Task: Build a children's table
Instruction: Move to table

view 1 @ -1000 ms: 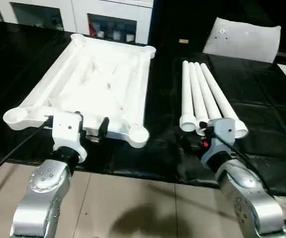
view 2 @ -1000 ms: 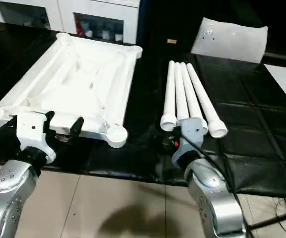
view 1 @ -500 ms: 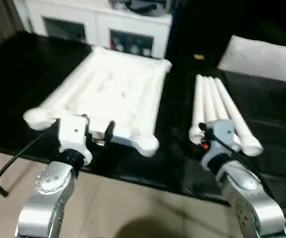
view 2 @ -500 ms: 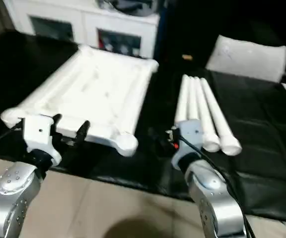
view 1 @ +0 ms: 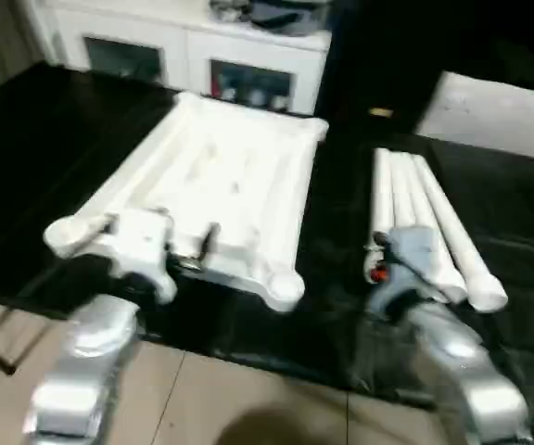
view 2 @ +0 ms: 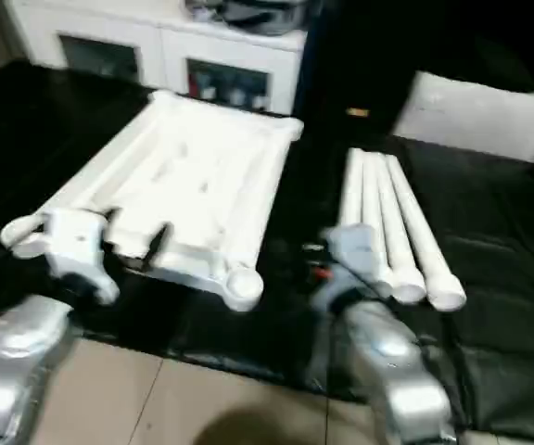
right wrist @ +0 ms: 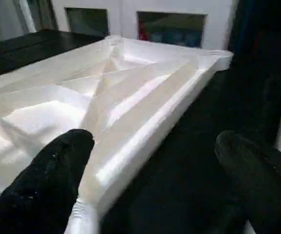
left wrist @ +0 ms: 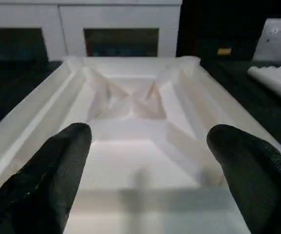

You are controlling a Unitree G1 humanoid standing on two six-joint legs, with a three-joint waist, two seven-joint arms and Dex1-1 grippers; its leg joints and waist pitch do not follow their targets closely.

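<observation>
The children's table lies in parts on the black cover. Its white top [view 1: 225, 181] rests upside down with the ribbed underside up, and a round socket [view 1: 286, 287] shows at the near right corner. Several white tapered legs [view 1: 429, 222] lie side by side to its right. My left gripper [view 1: 160, 239] hangs at the top's near edge, open, with nothing between the black fingers [left wrist: 52, 175]. My right gripper [right wrist: 155, 141] is open and empty beside the legs' near ends, facing across the black gap toward the top [right wrist: 130, 83].
A stiff whitish panel [view 1: 499, 107], like a chair back, stands behind the back right of the black cover [view 1: 26, 139]. White cabinets [view 1: 202, 46] stand behind the table. The table's front edge runs just under both wrists, with tan floor [view 1: 248, 399] below.
The whole picture has shifted and tilted, so the camera moved. Both grippers stay open and empty at the same places by the top and the legs.
</observation>
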